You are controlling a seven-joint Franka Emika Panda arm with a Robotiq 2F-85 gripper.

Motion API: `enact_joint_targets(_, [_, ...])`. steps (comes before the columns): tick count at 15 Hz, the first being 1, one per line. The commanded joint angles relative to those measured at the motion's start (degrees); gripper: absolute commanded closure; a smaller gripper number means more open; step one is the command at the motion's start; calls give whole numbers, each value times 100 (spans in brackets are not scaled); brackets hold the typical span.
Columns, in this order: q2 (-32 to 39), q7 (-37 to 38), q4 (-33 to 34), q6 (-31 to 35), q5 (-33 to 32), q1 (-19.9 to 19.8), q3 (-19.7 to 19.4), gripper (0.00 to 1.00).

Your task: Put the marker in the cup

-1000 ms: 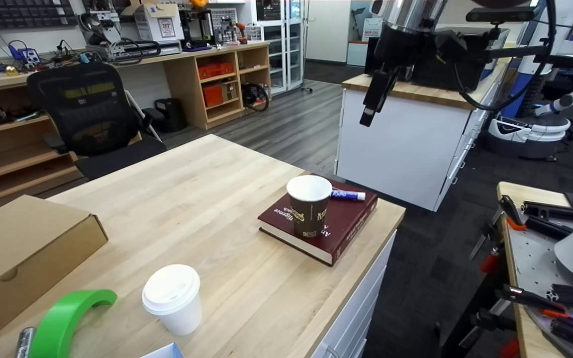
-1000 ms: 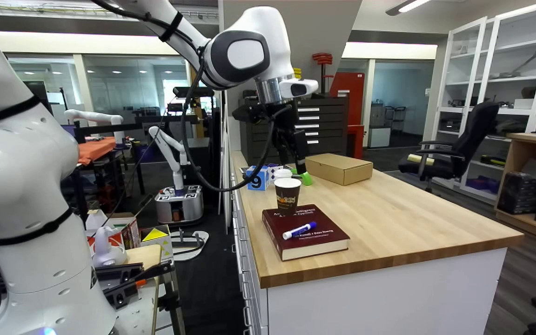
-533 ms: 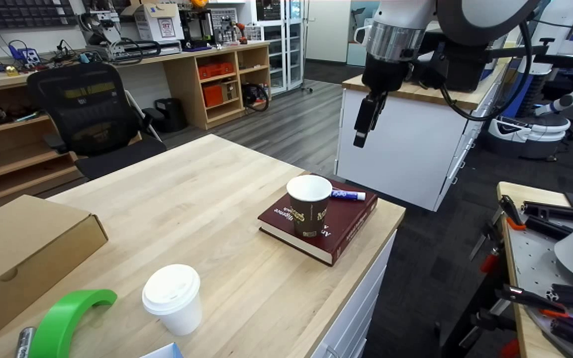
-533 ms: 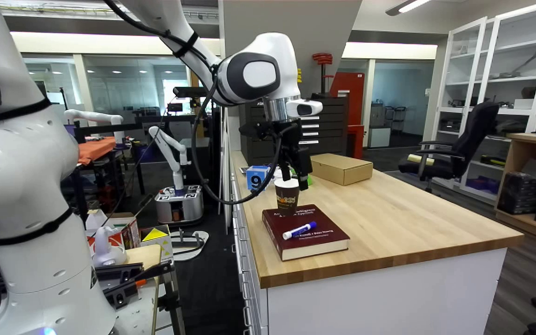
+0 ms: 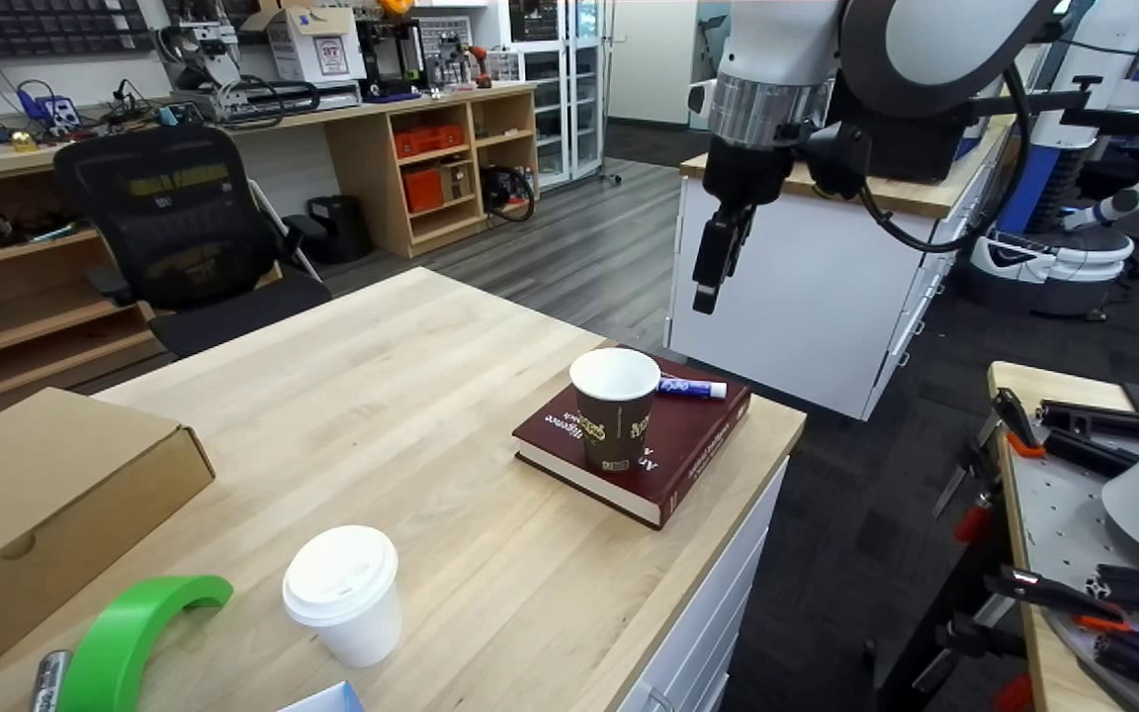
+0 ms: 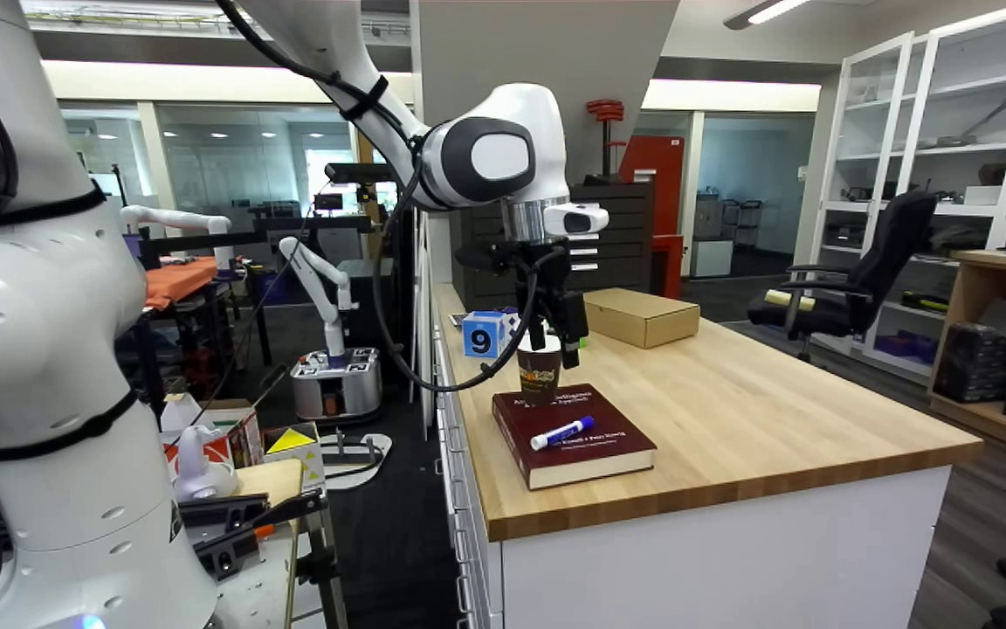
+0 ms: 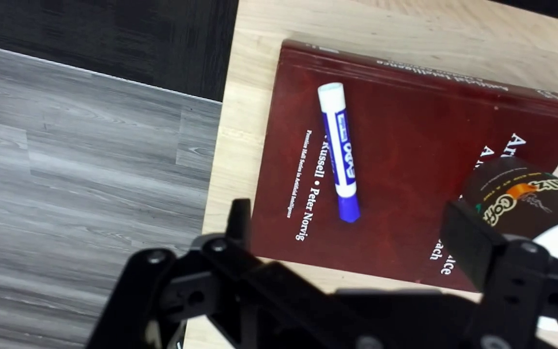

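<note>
The marker, white and blue-purple with a purple cap, lies flat on a dark red book; it shows in both exterior views (image 5: 693, 388) (image 6: 562, 433) and the wrist view (image 7: 340, 150). The brown cup with a pale rim stands upright on the same book, in both exterior views (image 5: 613, 425) (image 6: 539, 377) and at the right of the wrist view (image 7: 511, 194). My gripper is open and empty above the book, in both exterior views (image 5: 705, 297) (image 6: 554, 347) and the wrist view (image 7: 349, 213). Its fingers straddle the line of the marker's cap end; the right finger overlaps the cup in view.
The book (image 7: 395, 145) lies near a corner of the wooden table (image 6: 774, 419). A white lidded cup (image 5: 344, 593), a green arch (image 5: 134, 633) and a cardboard box (image 5: 65, 475) stand farther along. A blue number block (image 6: 483, 334) is behind the cup.
My gripper has come down towards the book and turned more upright, with the arm reaching farther out over the table. The marker and the cup have not moved.
</note>
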Motion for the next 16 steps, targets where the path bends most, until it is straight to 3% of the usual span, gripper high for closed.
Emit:
enact_joint_targets(1, [-3, -5, 9, -17, -1, 56, -58, 0])
enact_joint_targets(10, [225, 7, -20, 184, -551, 119, -21, 0])
enact_joint_targets(16, [502, -149, -38, 515, -535, 165, -52, 0])
